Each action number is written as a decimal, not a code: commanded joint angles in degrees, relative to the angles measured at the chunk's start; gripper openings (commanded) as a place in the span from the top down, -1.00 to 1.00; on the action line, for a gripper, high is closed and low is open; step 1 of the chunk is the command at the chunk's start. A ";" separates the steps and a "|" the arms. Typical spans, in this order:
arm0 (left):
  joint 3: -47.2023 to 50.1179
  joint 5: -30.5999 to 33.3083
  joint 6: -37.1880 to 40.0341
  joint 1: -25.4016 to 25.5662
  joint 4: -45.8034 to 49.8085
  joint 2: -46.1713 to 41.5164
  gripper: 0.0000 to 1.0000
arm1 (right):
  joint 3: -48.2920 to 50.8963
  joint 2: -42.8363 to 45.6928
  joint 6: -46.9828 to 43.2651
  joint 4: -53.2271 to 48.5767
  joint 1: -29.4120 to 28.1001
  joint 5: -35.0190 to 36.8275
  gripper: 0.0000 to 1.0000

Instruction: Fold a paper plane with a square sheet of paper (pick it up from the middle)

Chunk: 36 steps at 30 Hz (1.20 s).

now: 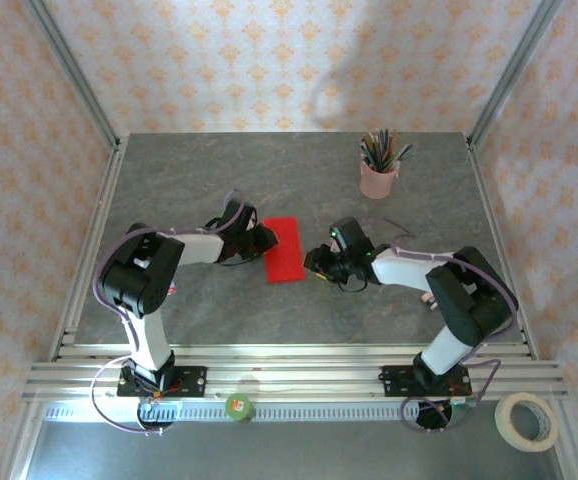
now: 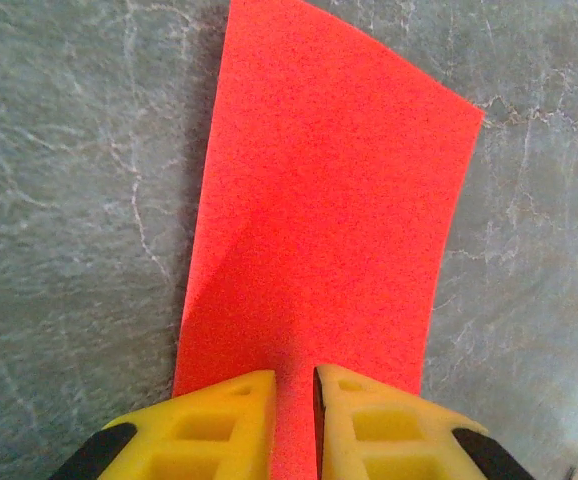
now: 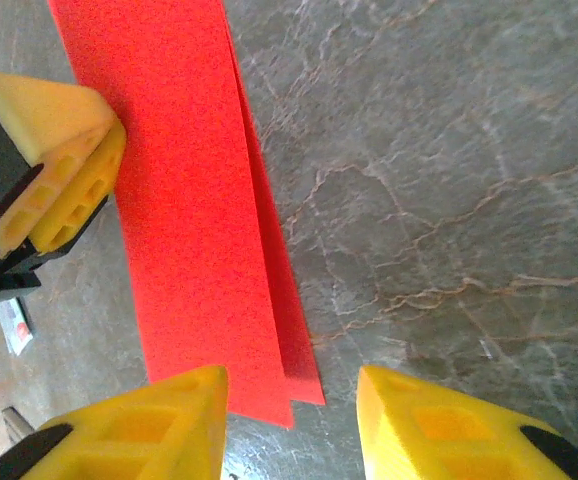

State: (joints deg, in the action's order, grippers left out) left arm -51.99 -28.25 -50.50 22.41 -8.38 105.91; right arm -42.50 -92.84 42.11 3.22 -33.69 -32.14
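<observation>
One red square sheet of paper [image 1: 283, 250] lies folded double. Two grippers flank it: left gripper [image 2: 293, 420] narrowly parted, right gripper [image 3: 291, 420] partly open, neither holding it. One pink pencil cup [image 1: 378, 178] stands well apart.

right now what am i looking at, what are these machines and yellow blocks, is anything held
A left robot arm and a right robot arm are bolted at the near edge of a table. One picture looks down from above; the other two come from wrist cameras, so the yellow blocks are each arm's fingers. A red sheet of paper, folded in half, lies between them; a pink pencil cup farther back. The left fingers stand slightly apart at its edge, the right fingers partly open near a corner. Neither looks clamped.
</observation>
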 commanded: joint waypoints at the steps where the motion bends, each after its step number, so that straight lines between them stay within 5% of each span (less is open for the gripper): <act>1: 0.67 2.30 -0.45 -0.32 2.32 1.44 0.55 | 0.25 -1.63 0.58 1.76 0.02 -2.29 0.27; 22: 1.36 1.78 -0.14 -0.27 2.58 1.81 0.56 | 0.49 -5.10 2.07 7.68 -1.29 -9.12 0.60; 36: -0.60 -2.29 2.54 -0.20 3.64 0.32 0.56 | -0.48 -5.39 4.65 6.51 -1.17 -3.26 0.80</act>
State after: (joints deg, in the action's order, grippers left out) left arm -51.99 -28.67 -50.41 22.39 -8.29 105.91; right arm -42.48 -97.69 46.13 10.09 -34.72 -37.78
